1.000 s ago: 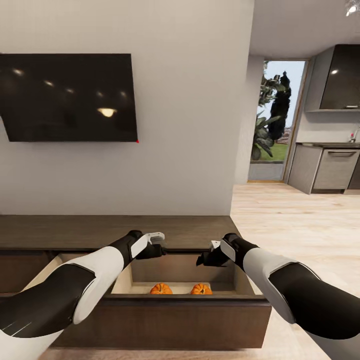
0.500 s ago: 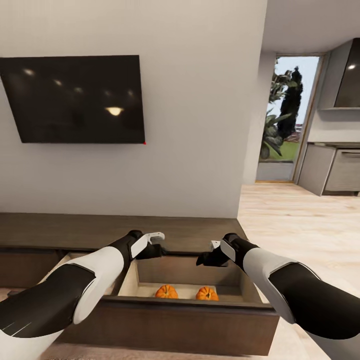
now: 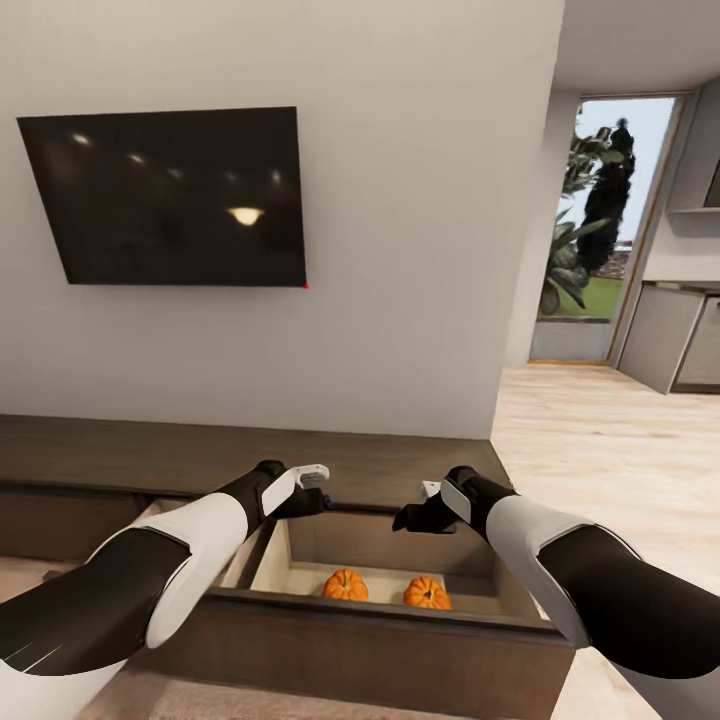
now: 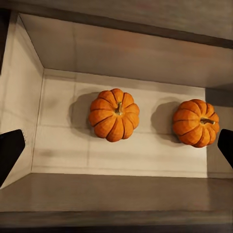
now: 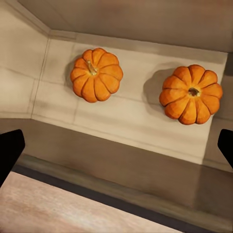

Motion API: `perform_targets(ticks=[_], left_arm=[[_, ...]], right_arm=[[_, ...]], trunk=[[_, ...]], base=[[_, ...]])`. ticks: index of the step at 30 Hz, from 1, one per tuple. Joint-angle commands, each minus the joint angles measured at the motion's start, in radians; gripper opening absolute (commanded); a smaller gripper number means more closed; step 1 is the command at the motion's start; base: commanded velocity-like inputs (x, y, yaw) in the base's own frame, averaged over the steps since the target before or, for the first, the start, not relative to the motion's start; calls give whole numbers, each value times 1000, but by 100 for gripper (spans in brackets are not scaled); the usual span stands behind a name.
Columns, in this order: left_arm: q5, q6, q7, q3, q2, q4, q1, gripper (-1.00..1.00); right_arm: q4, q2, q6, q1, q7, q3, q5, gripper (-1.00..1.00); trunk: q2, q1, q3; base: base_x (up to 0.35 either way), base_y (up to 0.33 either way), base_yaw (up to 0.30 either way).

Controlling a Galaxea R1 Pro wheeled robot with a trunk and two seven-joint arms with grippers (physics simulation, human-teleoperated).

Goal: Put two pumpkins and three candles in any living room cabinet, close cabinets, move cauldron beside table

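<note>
Two orange pumpkins (image 3: pixel 345 584) (image 3: pixel 427 593) lie side by side in the open, pale-lined drawer (image 3: pixel 400 645) of the long dark-brown cabinet (image 3: pixel 150 455). My left gripper (image 3: pixel 316 497) and right gripper (image 3: pixel 406 518) hover above the drawer, both open and empty. In the left wrist view the pumpkins (image 4: pixel 114 114) (image 4: pixel 195 123) sit on the drawer floor between my spread fingertips (image 4: pixel 10 149). The right wrist view looks down on the same pair (image 5: pixel 96 74) (image 5: pixel 191 94), with dark fingertips (image 5: pixel 9 150) at the picture's edges. No candles, cauldron or table are in view.
A black TV (image 3: pixel 170 200) hangs on the white wall above the cabinet. To the right, light wood floor (image 3: pixel 600 450) runs toward a glazed door (image 3: pixel 600 250) and grey kitchen units (image 3: pixel 690 340).
The whole picture has shifted to the right, so the camera has turned left. The arms hold the same pose and the pumpkins stay in the drawer.
</note>
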Motion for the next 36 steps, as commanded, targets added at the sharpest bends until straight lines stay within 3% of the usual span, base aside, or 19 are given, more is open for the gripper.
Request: perform_targets(ticks=[1, 23, 36], left_arm=[[11, 5, 7, -5, 0, -2, 0, 100], [11, 3, 7, -5, 0, -1, 0, 100], [11, 3, 7, -5, -2, -1, 0, 100]], right_arm=[[1, 0, 2, -1, 6, 8, -4, 100], [1, 0, 2, -1, 6, 8, -4, 100], [1, 0, 3, -1, 6, 8, -4, 100]], trunk=[[-1, 0, -3], [-1, 0, -24], [-1, 0, -25]], base=[[0, 0, 118], [-19, 0, 83], [-266, 10, -245]])
